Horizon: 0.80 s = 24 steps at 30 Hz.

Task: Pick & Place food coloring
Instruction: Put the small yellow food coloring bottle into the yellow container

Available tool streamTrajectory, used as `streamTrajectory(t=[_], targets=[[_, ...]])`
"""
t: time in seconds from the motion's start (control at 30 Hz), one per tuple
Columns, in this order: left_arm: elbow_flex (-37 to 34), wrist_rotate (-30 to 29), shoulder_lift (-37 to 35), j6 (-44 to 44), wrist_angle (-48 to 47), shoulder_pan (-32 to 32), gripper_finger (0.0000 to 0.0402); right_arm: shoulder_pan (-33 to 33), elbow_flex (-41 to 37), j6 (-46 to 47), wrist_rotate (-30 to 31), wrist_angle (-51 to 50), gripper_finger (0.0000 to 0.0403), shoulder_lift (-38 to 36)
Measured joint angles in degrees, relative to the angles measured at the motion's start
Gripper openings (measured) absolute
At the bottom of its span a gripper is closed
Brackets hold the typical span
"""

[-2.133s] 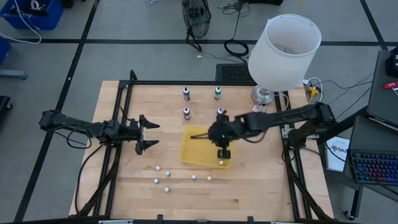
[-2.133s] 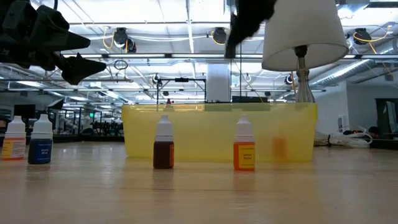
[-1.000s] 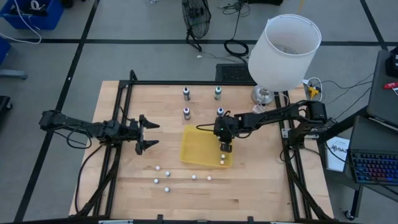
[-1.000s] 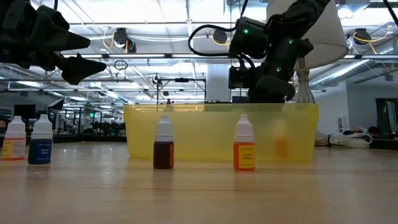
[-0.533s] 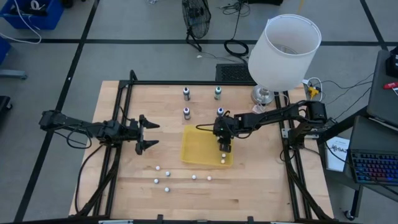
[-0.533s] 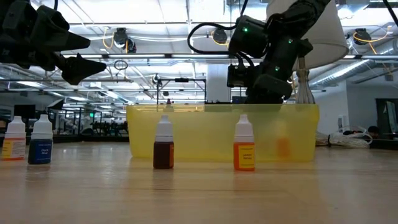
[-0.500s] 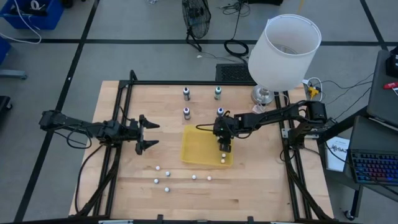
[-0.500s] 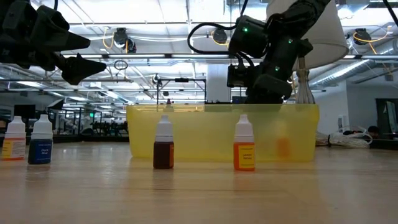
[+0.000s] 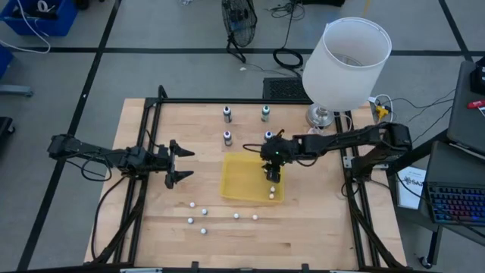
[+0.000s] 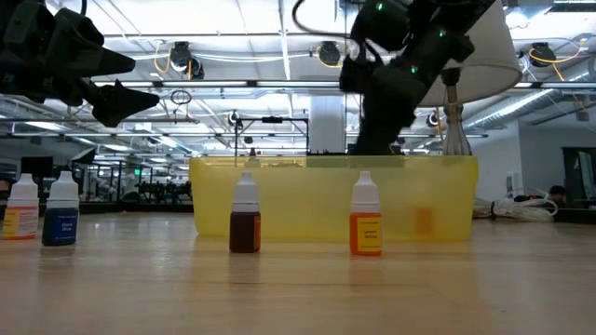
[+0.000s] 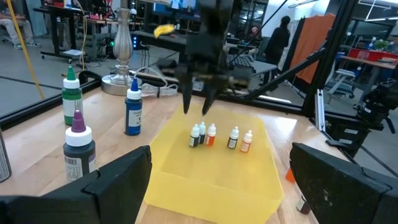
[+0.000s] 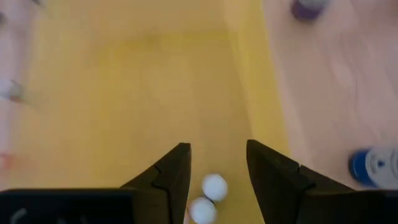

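A yellow tray (image 9: 231, 182) lies mid-table. Inside it stand several tiny food coloring bottles (image 11: 202, 134) with pale caps; two caps (image 12: 214, 186) show below my right gripper (image 12: 217, 146). That gripper (image 9: 272, 177) hangs open above the tray's right part, slanting down, clear of the bottles. More food coloring bottles stand upright on the bare table by the tray's near side: a brown one (image 10: 245, 223), an orange one (image 10: 365, 226) and a blue one (image 10: 61, 219). My left gripper (image 9: 179, 164) waits open at the table's left.
Four larger bottles stand beyond the tray's far side, among them a blue one (image 9: 268, 136) and a green one (image 9: 265, 112). A lamp with a wide white shade (image 9: 346, 64) stands at the far right corner.
My right gripper has come down lower over the tray and shifted a little sideways. The bottles in the tray stand where they were.
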Motion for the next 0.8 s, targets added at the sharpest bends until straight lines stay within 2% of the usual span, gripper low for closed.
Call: streamTrajectory(t=[0.13, 0.33, 0.57, 0.67, 0.8], targets=[[0.01, 0.01, 0.01, -0.02, 0.01, 0.01, 0.0379, 4.25, 0.03, 1.07, -1.59, 1.94, 0.0148, -3.61], [0.01, -0.01, -0.01, 0.00, 0.00, 0.00, 0.0379, 16.57, 3.35, 4.50, -0.08, 1.51, 0.0168, -3.74], [0.00, 0.00, -0.01, 0.00, 0.09, -0.01, 0.0379, 29.21, 19.86, 1.51, 10.49, -14.41, 0.0198, 5.59], [0.01, 0.01, 0.01, -0.02, 0.03, -0.01, 0.0379, 31.22, 26.41, -0.38, 13.44, -19.96, 0.0200, 11.18], [0.01, 0.01, 0.00, -0.02, 0.03, 0.01, 0.0379, 31.06, 28.95, -2.19, 12.73, -21.06, 0.0200, 17.24]])
